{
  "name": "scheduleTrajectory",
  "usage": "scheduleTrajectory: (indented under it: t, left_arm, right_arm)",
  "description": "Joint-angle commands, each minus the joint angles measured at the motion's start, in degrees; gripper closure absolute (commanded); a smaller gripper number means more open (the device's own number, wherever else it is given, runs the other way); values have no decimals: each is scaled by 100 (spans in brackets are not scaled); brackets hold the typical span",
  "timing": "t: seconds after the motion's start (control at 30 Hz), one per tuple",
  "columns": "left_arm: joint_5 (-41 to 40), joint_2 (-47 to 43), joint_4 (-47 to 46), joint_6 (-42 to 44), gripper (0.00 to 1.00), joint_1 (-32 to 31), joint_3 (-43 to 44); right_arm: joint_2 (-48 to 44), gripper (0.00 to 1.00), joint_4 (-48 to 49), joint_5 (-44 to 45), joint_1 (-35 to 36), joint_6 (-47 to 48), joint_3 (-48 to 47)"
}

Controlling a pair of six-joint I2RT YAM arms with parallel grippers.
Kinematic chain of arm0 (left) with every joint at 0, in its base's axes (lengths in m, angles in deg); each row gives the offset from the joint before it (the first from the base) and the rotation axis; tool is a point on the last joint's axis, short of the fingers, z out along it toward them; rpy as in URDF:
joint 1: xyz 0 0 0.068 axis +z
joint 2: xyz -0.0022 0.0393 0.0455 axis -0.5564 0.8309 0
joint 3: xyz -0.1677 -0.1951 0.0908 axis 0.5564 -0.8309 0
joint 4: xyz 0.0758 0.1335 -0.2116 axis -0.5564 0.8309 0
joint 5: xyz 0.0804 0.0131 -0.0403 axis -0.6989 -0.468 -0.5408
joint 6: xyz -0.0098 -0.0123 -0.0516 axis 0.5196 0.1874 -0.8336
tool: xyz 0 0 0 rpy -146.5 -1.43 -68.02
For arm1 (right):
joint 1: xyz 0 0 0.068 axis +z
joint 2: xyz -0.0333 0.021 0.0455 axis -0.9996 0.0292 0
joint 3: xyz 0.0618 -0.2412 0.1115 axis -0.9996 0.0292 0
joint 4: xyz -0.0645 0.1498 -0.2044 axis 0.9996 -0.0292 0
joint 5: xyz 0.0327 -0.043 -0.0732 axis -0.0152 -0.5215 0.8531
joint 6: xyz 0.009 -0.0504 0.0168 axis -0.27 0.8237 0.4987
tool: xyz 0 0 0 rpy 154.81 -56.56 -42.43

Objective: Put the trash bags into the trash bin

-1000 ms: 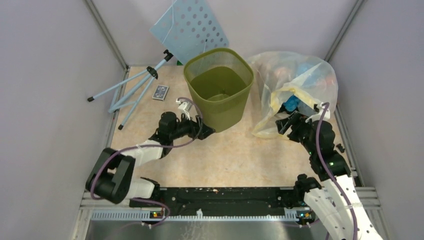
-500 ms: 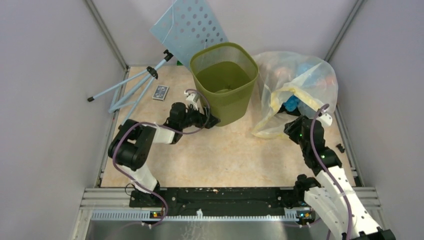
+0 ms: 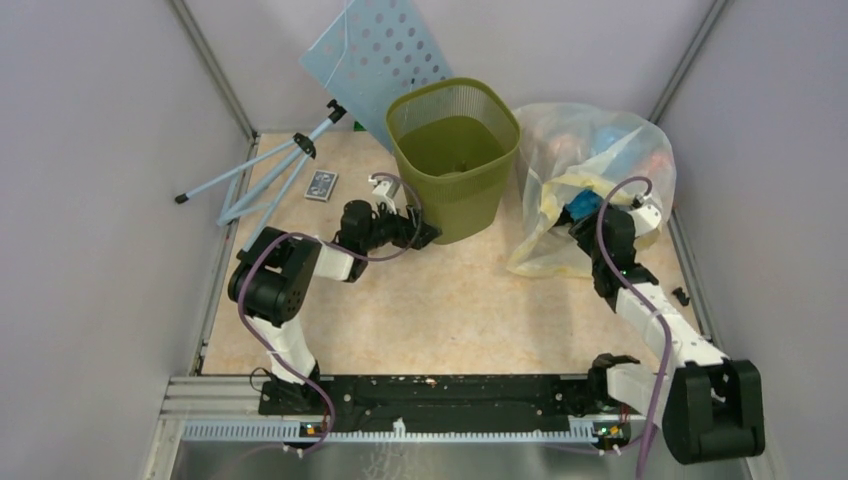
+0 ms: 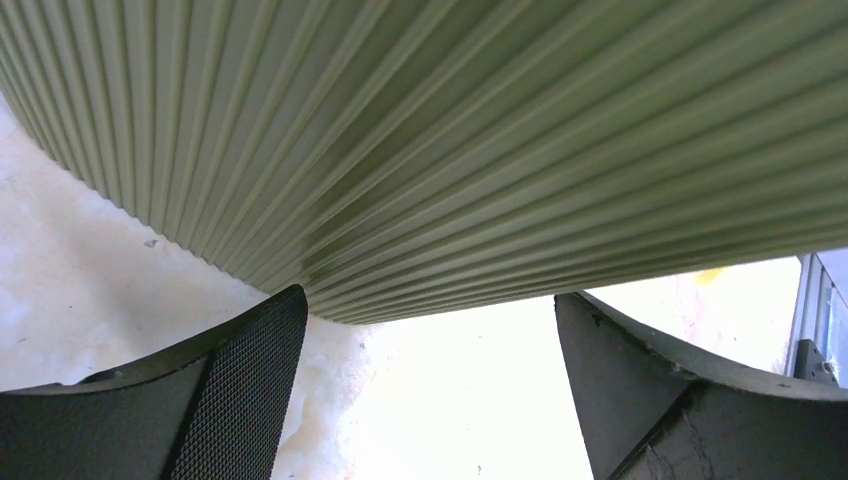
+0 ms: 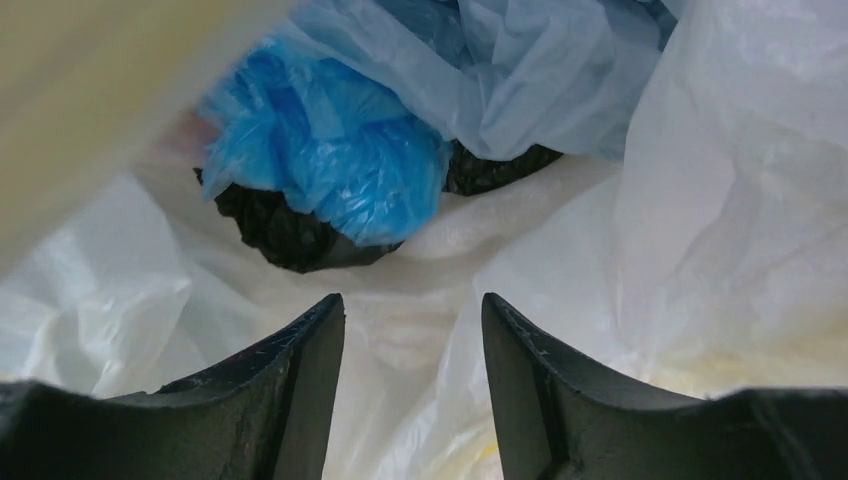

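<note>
The olive-green trash bin stands upright at the back centre of the table. Its ribbed side fills the left wrist view. My left gripper lies low at the bin's near-left base, open, with only bare table between its jaws. A crinkly light-blue trash bag lies inside the large clear yellowish bag, beside a brighter blue crumpled plastic and black plastic. My right gripper reaches into that clear bag, jaws partly open around loose whitish film, short of the blue plastic.
A perforated light-blue panel leans on the back wall behind the bin. A light-blue tripod lies at the left wall, a small patterned card beside it. Grey walls close in on both sides.
The bin has slid back and right, with my left gripper following at its base. My right gripper has pushed further into the clear bag and its jaws have narrowed.
</note>
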Motion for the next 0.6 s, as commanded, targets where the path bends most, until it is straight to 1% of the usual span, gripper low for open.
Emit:
scheduleTrajectory:
  t: [0.0, 0.2, 0.3, 0.33, 0.4, 0.43, 0.47, 0.57]
  left_arm:
    - [107, -81, -655, 165, 2, 26, -215]
    - [-16, -186, -326, 370, 1, 33, -217]
    - [32, -291, -325, 411, 1, 30, -256]
    - [49, -323, -323, 433, 1, 31, -262]
    - [73, -334, -327, 458, 1, 34, -271]
    - [112, -334, -319, 455, 1, 30, -264]
    - [173, -318, -289, 464, 1, 32, -246]
    - [300, -351, -138, 449, 1, 30, -189]
  right_arm:
    - [665, 45, 1297, 52, -131, 424, -261]
    - [1723, 44, 1536, 108, -193, 447, -776]
    - [2049, 47, 1746, 72, -210, 390, -884]
    - [2140, 55, 1781, 52, -213, 379, -938]
    - [2328, 77, 1738, -38, -228, 378, -1135]
    - [2417, 92, 1568, -97, -244, 356, -1264]
    - [2470, 100, 1326, -160, -258, 305, -1421]
    - [2351, 100, 671, -450, -257, 337, -1607]
